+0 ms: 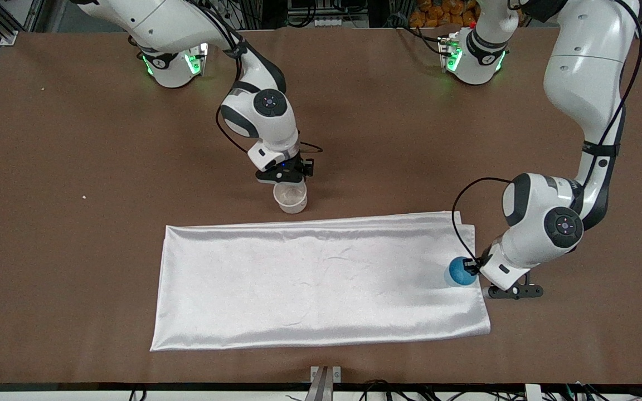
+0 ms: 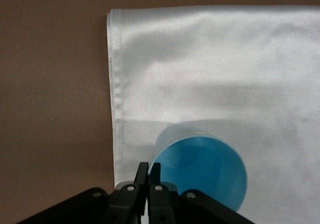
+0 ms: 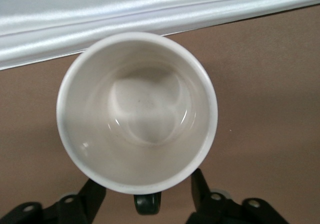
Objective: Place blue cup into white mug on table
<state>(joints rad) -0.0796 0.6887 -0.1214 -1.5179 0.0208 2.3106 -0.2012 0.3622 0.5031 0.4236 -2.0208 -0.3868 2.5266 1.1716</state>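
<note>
Front view: white mug (image 1: pixel 291 198) upright on the table (image 1: pixel 76 167), mid-table, just beside the cloth's edge that lies farther from the front camera, mouth up and empty; right gripper (image 1: pixel 286 174) low at the mug, on the side toward the robots' bases. Right wrist view: fingers (image 3: pixel 200 186) spread apart, flanking the small dark handle (image 3: pixel 148 203) without pinching it; cream interior bare, only faint marks; no blue inside.

Blue cup (image 1: pixel 460 271) at the white satin cloth (image 1: pixel 321 278), about midway along the short edge toward the left arm's end of the table, not yet anywhere near the mug; well apart from it, most of the cloth between. Left gripper (image 1: pixel 474 267) down at the cup's rim. Left wrist view: fingertips (image 2: pixel 141 171) drawn tight together, apparently nipping the cup's wall at its rim; whether resting on the cloth or lifted, impossible to tell.

Judged so: mug set and apparently released or about to be; cup gripped, whether already being carried unclear; placement itself wholly undone. Left to do: bring the cup over the cloth to the mug's mouth, lower it inside, release. Narrow fit likely; careful centring over the rim called for.
</note>
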